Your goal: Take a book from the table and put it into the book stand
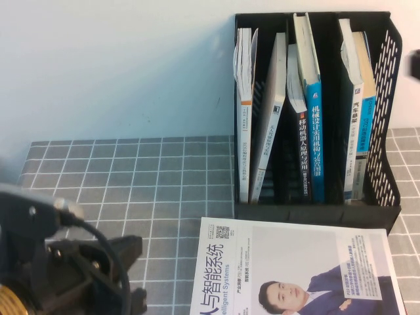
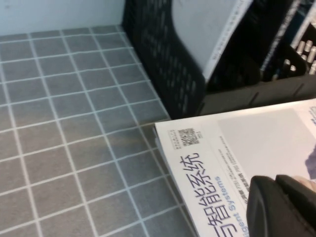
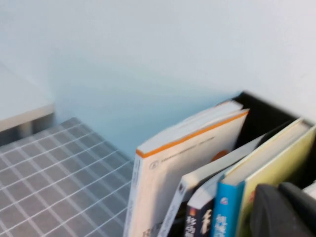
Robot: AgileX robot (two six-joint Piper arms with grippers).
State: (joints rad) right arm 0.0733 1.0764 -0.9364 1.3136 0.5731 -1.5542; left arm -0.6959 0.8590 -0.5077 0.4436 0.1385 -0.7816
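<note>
The book stand [image 1: 387, 197] stands at the back right of the table [image 1: 131, 177] with several upright books in it. In its rightmost slot stands the book [image 1: 367, 118], its spine tan above and bright blue below with white characters. My right gripper [image 3: 284, 210] is shut and empty. It hovers above the tops of the standing books, and in the high view it is a dark shape at the right edge [image 1: 415, 63]. My left gripper [image 2: 282, 207] is shut and empty, above the grey checked cloth left of the white-covered book [image 2: 237, 148]. The left arm [image 1: 59, 262] fills the front left.
The white-covered book with a suited man's portrait [image 1: 295, 269] lies flat in front of the stand. A tall blue-spined book [image 1: 316, 131] stands in a middle slot and an orange-edged white book [image 1: 245, 98] in the leftmost. Grey checked cloth lies left of the stand.
</note>
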